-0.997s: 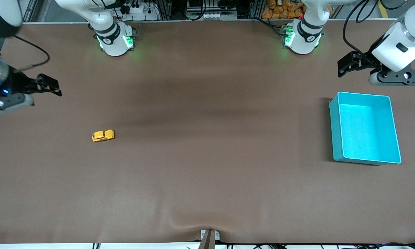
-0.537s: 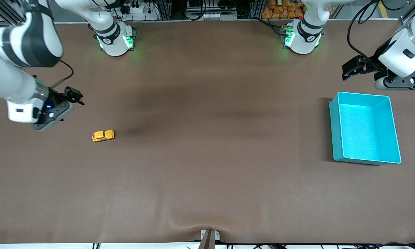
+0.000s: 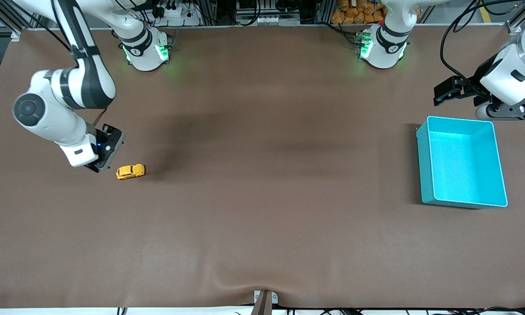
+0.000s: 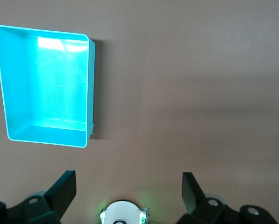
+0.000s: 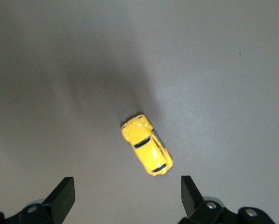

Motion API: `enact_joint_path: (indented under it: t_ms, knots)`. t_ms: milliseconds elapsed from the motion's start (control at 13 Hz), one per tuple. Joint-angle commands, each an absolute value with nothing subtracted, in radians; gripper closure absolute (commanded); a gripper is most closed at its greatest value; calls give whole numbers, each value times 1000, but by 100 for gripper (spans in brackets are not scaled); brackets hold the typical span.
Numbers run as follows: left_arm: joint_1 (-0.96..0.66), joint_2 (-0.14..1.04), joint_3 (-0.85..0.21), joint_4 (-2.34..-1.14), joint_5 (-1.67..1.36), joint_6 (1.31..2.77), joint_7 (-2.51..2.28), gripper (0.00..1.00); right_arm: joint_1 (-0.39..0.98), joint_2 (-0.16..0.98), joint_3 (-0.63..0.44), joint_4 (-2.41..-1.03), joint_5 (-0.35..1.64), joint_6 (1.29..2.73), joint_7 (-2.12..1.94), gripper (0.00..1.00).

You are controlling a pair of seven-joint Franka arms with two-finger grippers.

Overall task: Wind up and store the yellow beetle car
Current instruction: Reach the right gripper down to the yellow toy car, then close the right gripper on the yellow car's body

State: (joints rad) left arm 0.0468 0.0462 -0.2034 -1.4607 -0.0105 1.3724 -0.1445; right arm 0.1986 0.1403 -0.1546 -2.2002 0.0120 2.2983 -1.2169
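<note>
The right gripper (image 3: 101, 162) has swung in above the yellow beetle car (image 3: 130, 171), jaws wide, empty; the left gripper (image 3: 447, 92) waits open near the turquoise bin (image 3: 423, 166).

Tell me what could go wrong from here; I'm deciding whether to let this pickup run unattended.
1. The yellow beetle car is tiny and lies at a slant between the right claw's open fingers, so they may close off-centre and nudge it away on its wheels.
2. The turquoise bin sits at the left arm's end of the table, where the left claw waits, so a long carry or handover follows.
</note>
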Motion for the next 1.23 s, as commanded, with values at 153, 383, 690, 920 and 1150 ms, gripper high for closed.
enact_joint_path:
  t_ms: [153, 383, 690, 920, 1150]
  knots:
    - [48, 61, -207, -1442, 15, 1368, -124, 0, 193, 245, -158, -2223, -26, 2449, -1408, 0]
    - [48, 66, -207, -1440, 55, 1368, -126, 0, 193, 301, -158, -2223, -26, 2519, -1489, 9]
    - [49, 67, -207, -1440, 97, 1370, -126, 0, 190, 356, -158, -2215, -26, 2569, -1614, 20]
    - [52, 61, -209, -1440, 101, 1370, -121, 0, 184, 380, -158, -2214, -26, 2579, -1617, 26]
    - [52, 57, -210, -1440, 89, 1370, -121, 0, 184, 390, -158, -2212, -26, 2579, -1620, 38]
